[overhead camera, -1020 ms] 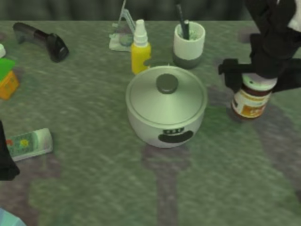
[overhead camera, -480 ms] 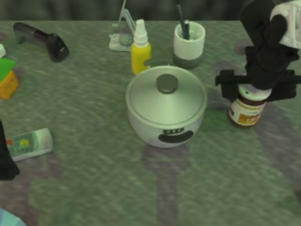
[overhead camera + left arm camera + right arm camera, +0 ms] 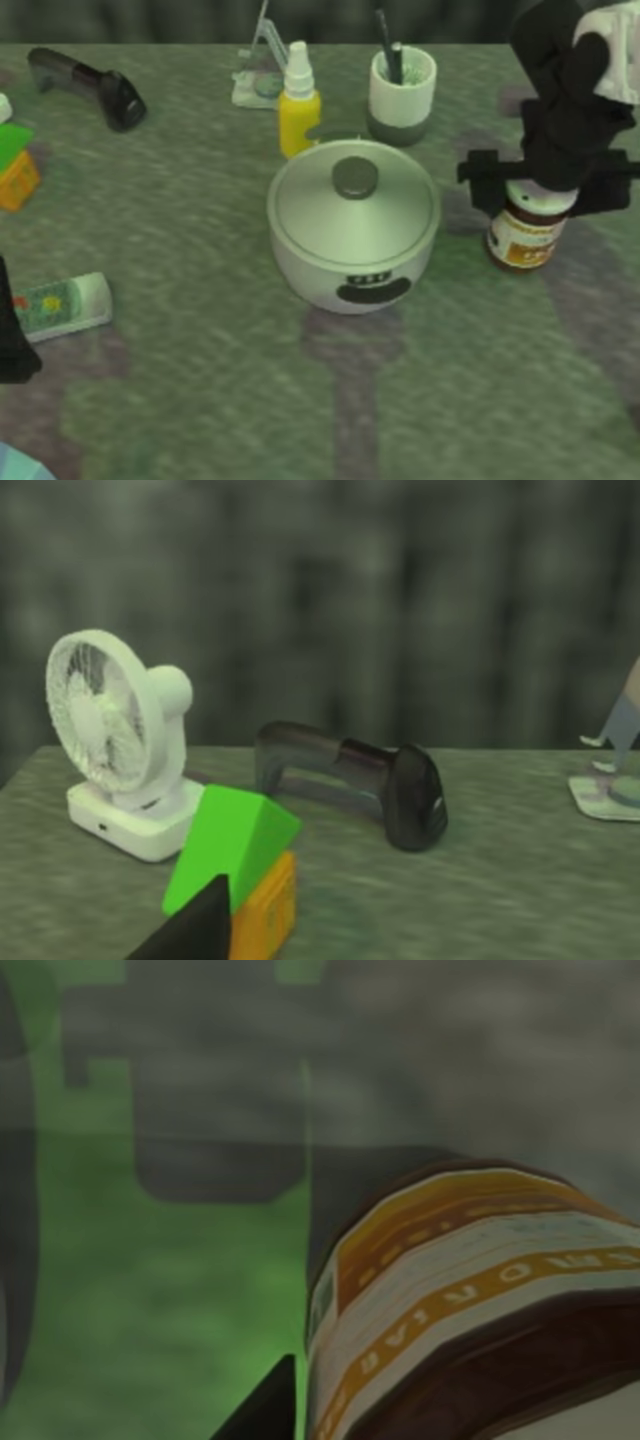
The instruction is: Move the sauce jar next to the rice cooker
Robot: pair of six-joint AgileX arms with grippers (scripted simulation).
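Centrally, a big white domed rice cooker (image 3: 353, 225) with grey knob. Well right of it, the small brown, white-lidded, orange-labelled sauce jar (image 3: 522, 235), grasped at the lid by the right gripper (image 3: 545, 185). Far left, left gripper (image 3: 12, 335) parked, grip indiscernible.

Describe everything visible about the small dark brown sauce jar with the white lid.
The sauce jar is small, dark brown and glossy, with a white-and-orange label and a white lid mostly hidden under the right gripper, which sits at its top. It stands roughly upright on the grey-green table, right of the large white rice cooker and apart from it.
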